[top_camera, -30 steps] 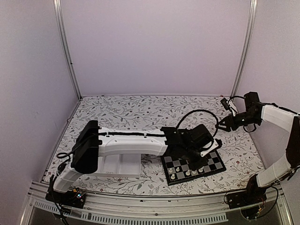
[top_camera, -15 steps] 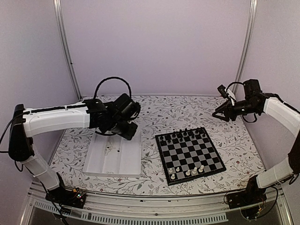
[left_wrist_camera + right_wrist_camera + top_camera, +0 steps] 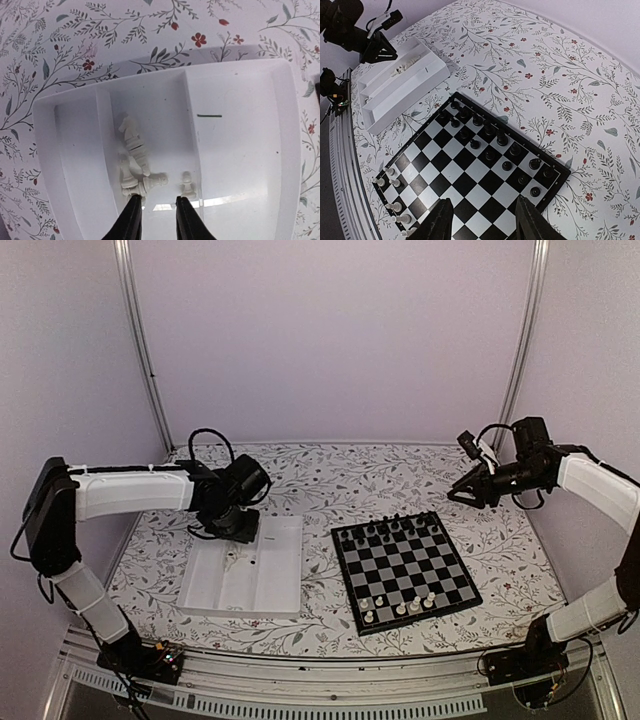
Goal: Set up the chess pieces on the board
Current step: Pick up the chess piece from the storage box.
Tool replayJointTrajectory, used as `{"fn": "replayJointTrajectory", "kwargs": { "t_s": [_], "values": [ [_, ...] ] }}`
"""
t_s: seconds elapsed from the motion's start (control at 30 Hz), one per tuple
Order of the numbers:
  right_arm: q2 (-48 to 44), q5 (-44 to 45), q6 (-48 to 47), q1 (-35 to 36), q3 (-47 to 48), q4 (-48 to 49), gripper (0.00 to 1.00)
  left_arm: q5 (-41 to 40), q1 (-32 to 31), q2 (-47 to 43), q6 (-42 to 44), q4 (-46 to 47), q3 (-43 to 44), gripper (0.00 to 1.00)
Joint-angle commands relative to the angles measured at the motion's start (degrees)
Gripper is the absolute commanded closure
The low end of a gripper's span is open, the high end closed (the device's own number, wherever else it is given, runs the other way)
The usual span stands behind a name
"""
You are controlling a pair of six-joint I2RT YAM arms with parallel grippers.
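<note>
- A table covered with a flowered cloth [image 3: 330,480] stands between plain pale walls, with one arm at each side.
- The board [image 3: 405,565] lies right of centre, turned slightly, with a white tray [image 3: 275,580] just beside it on its left; the two do not touch.
- Black pieces [image 3: 385,528] stand along the far side of the board, in roughly two rows.
- A few white pieces [image 3: 400,605] stand along its near edge; the squares between are bare.
- More white pieces lie in a loose heap [image 3: 132,160] in the middle compartment of the tray. Among them is a knight [image 3: 129,127], and a small pawn [image 3: 186,182] sits close to the divider.
- The left gripper [image 3: 157,200] hangs over the far end of the tray, above that heap. Its fingers are set a narrow gap apart and hold nothing.
- The right gripper [image 3: 481,200] is raised well off the table beyond the board's far right corner. Its fingers are parted moderately and it is empty.
- From the right wrist view, the board [image 3: 465,180] and the tray both lie below.
</note>
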Motion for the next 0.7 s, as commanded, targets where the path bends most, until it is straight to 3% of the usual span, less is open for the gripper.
{"fn": "replayJointTrajectory", "kwargs": {
  "t_s": [0.0, 0.27, 0.67],
  "values": [
    [-1.79, -1.16, 0.39, 0.17, -1.36, 1.34, 0.55, 1.22, 1.10, 4.52, -1.01, 1.94, 1.56, 0.73],
    [-1.68, -1.84, 0.55, 0.19, -2.14, 1.60, 0.55, -2.16, 2.68, 9.64, -3.01, 0.96, 3.63, 0.72],
    [-1.82, -1.83, 0.49, 0.21, -2.74, 1.86, 0.55, 1.84, 5.37, 14.29, -3.05, 2.43, 2.88, 0.74]
  ]
}}
